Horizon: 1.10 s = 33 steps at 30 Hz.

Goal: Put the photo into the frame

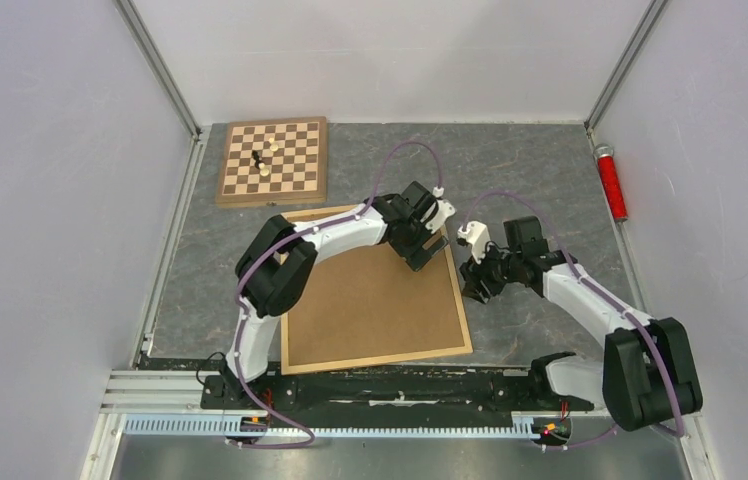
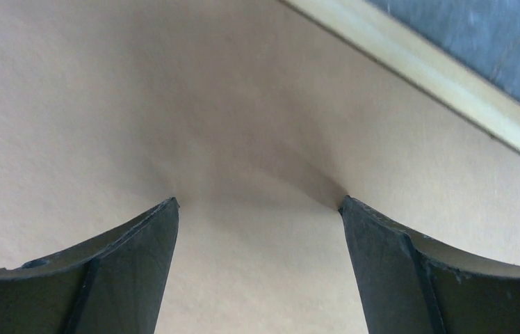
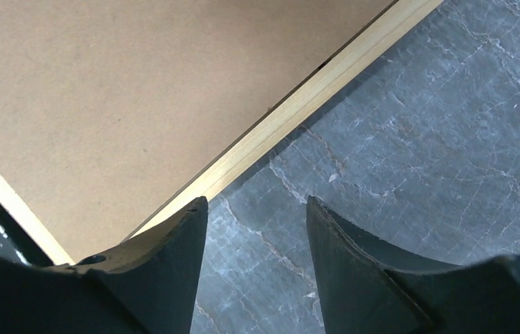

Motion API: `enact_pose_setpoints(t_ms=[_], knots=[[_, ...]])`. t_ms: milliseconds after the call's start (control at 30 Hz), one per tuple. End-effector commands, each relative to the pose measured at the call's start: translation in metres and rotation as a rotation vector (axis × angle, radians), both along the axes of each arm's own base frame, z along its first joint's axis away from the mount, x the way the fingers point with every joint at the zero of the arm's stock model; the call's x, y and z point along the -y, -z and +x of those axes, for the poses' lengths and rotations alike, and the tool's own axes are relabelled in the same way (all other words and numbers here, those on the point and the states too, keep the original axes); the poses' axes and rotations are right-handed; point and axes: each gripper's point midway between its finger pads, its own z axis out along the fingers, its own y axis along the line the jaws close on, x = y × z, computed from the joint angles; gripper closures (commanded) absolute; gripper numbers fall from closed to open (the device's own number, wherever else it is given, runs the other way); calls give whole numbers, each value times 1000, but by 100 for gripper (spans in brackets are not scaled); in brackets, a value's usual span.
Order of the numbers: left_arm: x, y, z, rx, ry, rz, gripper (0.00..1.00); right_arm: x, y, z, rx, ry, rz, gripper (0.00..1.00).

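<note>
Early stage by the look: freeing the frame (image 1: 380,361) for loading. Thin light-wood border, lying flat, filled edge to edge with brown backing board (image 1: 370,300). No sign of the photo anywhere in view; possibly under that board, cannot tell. Left gripper (image 2: 258,203) inside the frame's far right corner, spread wide, both tips seemingly touching the board, pinching nothing. Right gripper (image 3: 257,202) just outside the frame's right rail, over grey table (image 3: 417,174), partly spread, empty. Next: needs a tip hooked under the board edge at that rail, then a lift without dragging the frame.
</note>
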Motion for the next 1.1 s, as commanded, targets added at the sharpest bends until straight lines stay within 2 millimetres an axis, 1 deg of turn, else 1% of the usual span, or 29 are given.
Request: enact_pose_setpoints(t_ms=[0, 33, 100, 167, 333, 433, 467, 500, 533, 633, 700, 900, 1067], knots=[[-27, -3, -37, -72, 69, 40, 6, 3, -17, -5, 46, -42, -3, 43], [-28, -8, -42, -71, 87, 28, 6, 6, -20, -3, 59, -17, -4, 43], [-28, -24, -49, -56, 115, -9, 6, 21, -25, 9, 80, 86, -16, 44], [-26, -33, -58, -52, 138, -21, 6, 35, -29, 20, 83, 182, -25, 44], [-5, -52, -100, -22, 237, -12, 6, 49, -29, 27, 41, 300, 2, 43], [14, -55, -128, -13, 298, -12, 6, 61, -24, 31, 19, 345, 6, 42], [20, -55, -135, -9, 316, -9, 6, 62, -23, 32, 7, 350, 18, 42], [28, -55, -145, -5, 343, -6, 6, 59, -22, 30, -6, 338, 35, 41], [34, -53, -152, -2, 359, 1, 6, 64, -21, 31, -23, 356, 56, 41], [52, -49, -167, 22, 396, 15, 6, 57, -18, 22, -91, 309, 103, 41], [62, -45, -175, 31, 413, 23, 6, 59, -13, 20, -117, 313, 108, 41], [83, -30, -185, 60, 422, 63, 6, 67, -5, 23, -144, 352, 109, 42], [91, -16, -187, 58, 420, 87, 7, 68, 4, 21, -181, 360, 131, 42]])
